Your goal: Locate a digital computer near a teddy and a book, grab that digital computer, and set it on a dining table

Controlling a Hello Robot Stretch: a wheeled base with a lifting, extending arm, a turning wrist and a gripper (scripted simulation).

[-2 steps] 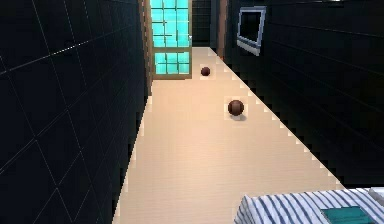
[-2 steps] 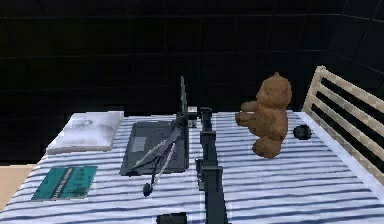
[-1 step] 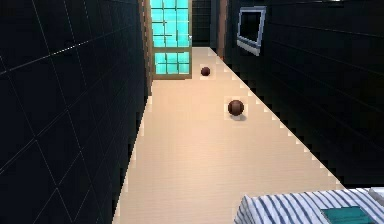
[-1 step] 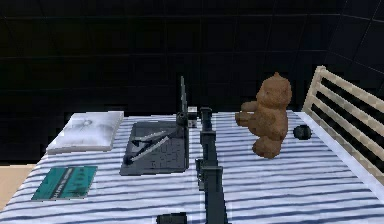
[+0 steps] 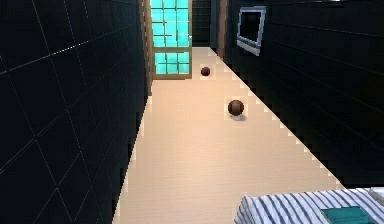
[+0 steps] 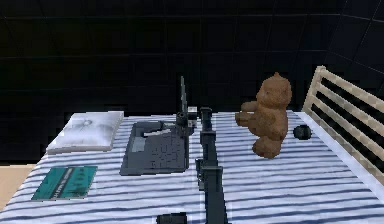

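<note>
**Spotter:** Where's the pincer?

**Operator:** The pincer [image 6: 172, 127] is at the arm's [image 6: 211, 172] far end, by the hinge end of the digital computer [image 6: 155, 152], which lies unfolded on the striped bed [image 6: 285, 185]. I can't tell if it's over it or touching. I also can't tell its spread or whether it holds anything.

**Spotter:** Neighbours?

**Operator:** From the pincer, the teddy [image 6: 270, 115] sits near, toward the arm side view's right. The pillow [image 6: 88, 130] and the book [image 6: 65, 182] lie well apart, toward its left.

**Spotter:** Advice?

**Operator:** I'd take the base near the hinge, not the thin screen. Then I'd lift straight before retracting, so nothing drags across the cover toward the teddy.
</note>
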